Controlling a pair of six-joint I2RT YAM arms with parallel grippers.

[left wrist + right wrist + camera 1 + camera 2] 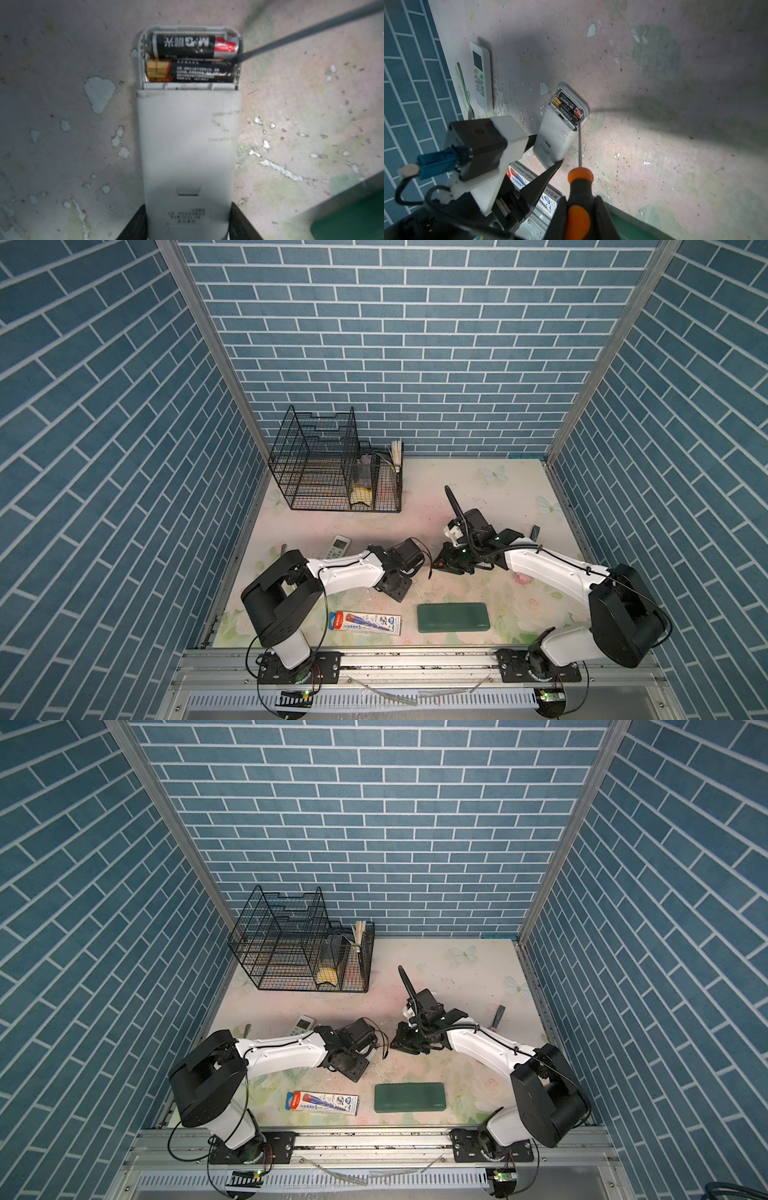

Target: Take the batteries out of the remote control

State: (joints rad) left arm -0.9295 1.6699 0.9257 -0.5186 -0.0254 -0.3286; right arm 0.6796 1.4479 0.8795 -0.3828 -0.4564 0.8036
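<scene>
With the cover off, both batteries [191,60] sit in the remote [187,149], which the left pincer [188,224] pinches by its end. The right pincer [579,220] clamps the screwdriver [579,187], its tip ahead, wedged beside the red-ended cell. Nothing is out yet; both remain.

The upper battery [193,46] in the remote's [187,149] open bay carries the brand "M&G" in white on black, seen upside down in the left wrist view, with Chinese characters beside it. The lower battery [191,71] bears lines of small white print, too fine to read. A printed label block [184,216] on the remote's back is blurred. The box [529,187] shows "M&G" on its blue-and-white side.
</scene>
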